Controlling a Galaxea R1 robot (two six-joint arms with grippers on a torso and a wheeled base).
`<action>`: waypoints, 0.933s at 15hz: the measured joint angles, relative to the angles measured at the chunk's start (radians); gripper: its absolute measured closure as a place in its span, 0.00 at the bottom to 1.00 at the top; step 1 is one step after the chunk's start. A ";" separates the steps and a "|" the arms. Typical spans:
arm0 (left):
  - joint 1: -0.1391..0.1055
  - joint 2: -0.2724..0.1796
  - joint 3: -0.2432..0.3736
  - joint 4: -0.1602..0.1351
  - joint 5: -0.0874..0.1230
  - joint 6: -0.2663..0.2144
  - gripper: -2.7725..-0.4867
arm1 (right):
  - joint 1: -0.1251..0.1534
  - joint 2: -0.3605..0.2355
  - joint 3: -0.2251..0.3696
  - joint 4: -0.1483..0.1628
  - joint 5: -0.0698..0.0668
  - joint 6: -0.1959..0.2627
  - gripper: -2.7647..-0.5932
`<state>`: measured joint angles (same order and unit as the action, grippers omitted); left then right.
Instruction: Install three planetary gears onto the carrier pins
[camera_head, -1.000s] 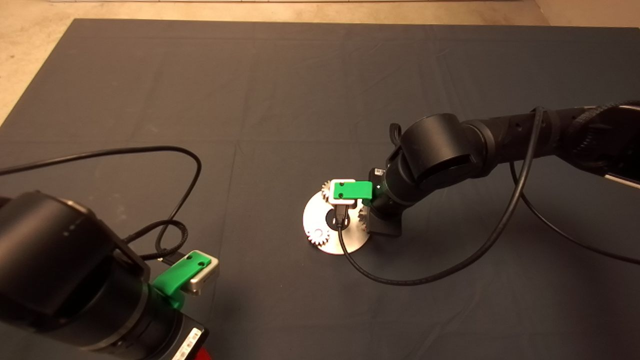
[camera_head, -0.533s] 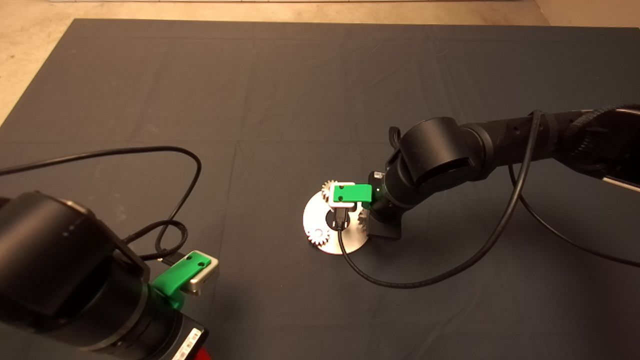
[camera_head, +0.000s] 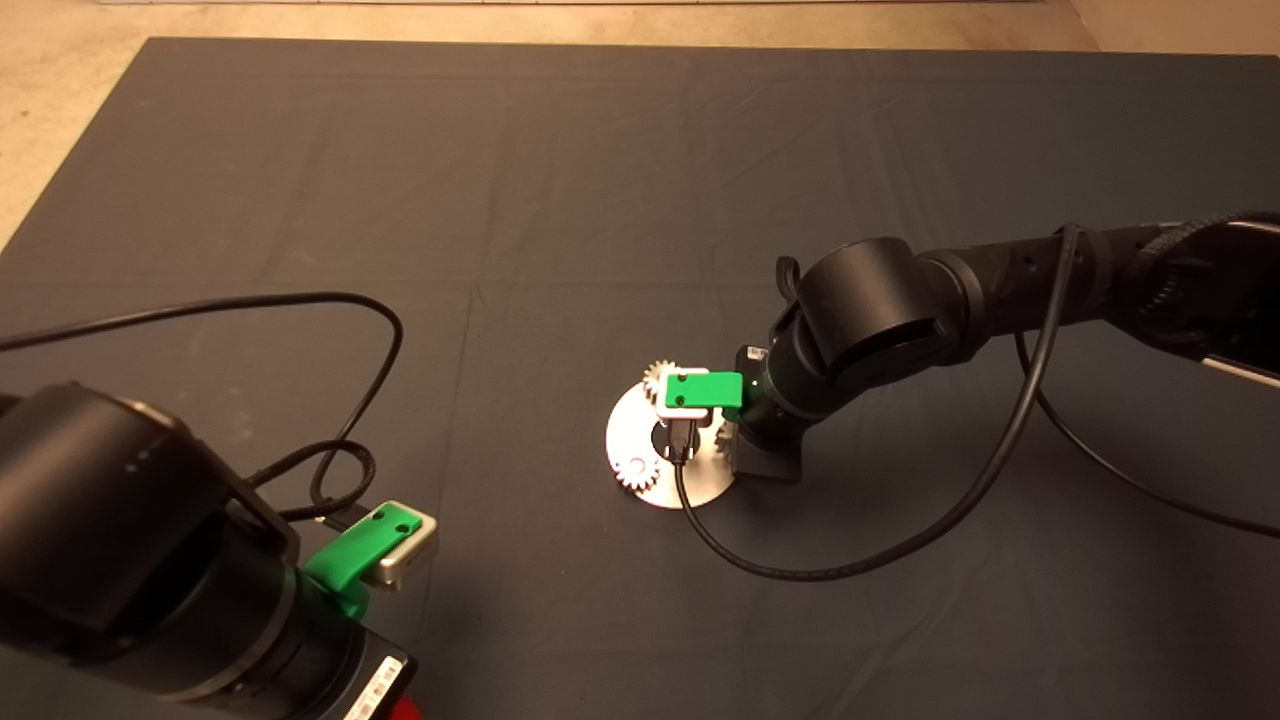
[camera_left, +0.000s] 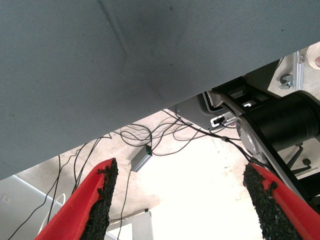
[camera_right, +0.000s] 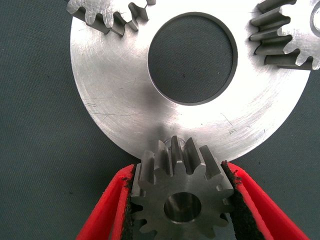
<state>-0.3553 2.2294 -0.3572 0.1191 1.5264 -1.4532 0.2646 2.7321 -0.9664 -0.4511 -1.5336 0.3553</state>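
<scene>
The round shiny plate (camera_head: 640, 435) (camera_right: 120, 100) lies at mid-mat. Two planetary gears (camera_head: 659, 377) (camera_head: 634, 471) sit on it, and they show at the frame's edges in the right wrist view (camera_right: 107, 12) (camera_right: 287, 35). A third gear (camera_right: 182, 200) hangs just above the plate's rim, with my right gripper (camera_right: 179, 170) shut on it, pads against its teeth. In the head view the right wrist hides most of that gear (camera_head: 720, 438). The third carrier pin shows just beyond the held gear. My left gripper (camera_left: 181, 170) is parked open at the lower left.
A black cable (camera_head: 800, 565) loops from the right wrist across the mat near the plate. Another cable (camera_head: 380, 330) curls beside the left arm (camera_head: 150, 560). The left wrist view shows floor, wires and the robot base beyond the mat edge.
The right wrist has shifted slightly lower over the plate's right side, still holding the gear. The left arm has not moved.
</scene>
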 joint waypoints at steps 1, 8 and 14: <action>0.000 0.000 0.000 0.000 0.000 0.000 0.44 | 0.001 0.000 0.000 0.000 0.000 0.000 0.77; 0.000 0.000 0.000 0.000 0.000 0.000 0.44 | -0.005 0.001 0.000 0.000 0.000 0.000 0.77; 0.000 0.000 0.000 0.000 0.000 0.000 0.44 | -0.010 0.002 -0.001 -0.001 -0.001 0.000 0.77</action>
<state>-0.3553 2.2291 -0.3572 0.1191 1.5264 -1.4532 0.2549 2.7345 -0.9674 -0.4521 -1.5347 0.3553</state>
